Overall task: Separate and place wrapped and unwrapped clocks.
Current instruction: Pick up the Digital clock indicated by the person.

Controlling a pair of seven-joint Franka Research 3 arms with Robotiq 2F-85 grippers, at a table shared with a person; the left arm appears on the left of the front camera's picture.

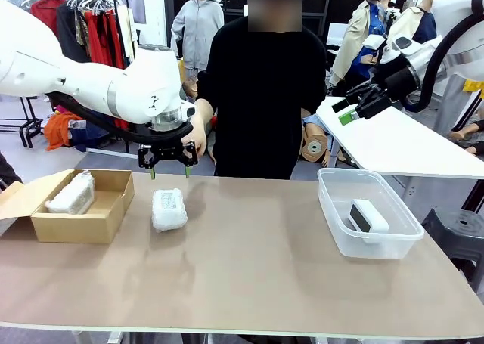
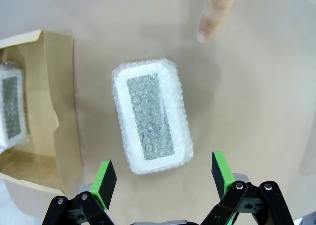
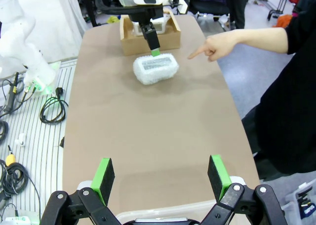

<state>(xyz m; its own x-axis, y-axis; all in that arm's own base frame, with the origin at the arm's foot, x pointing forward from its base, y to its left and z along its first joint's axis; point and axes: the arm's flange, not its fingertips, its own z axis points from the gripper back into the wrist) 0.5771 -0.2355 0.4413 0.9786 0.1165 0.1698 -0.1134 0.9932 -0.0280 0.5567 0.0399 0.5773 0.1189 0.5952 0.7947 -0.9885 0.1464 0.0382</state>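
Left pincer [image 1: 169, 167] points down, right pincer [image 1: 349, 111] raised, both open

Bright, even overhead light fills the room, and the brown table [image 1: 249, 268] takes it flat, without glare. Shadows are soft: a faint one lies under the wrapped clock [image 1: 169, 209] and a pale one below the clear bin [image 1: 370, 242]. The front view is sharp across the table. Both wrist views bend at their edges, so the table's sides bow in the right wrist view. In the left wrist view the bubble wrap shows crisply, while the person's fingertip [image 2: 211, 18] is a little soft.
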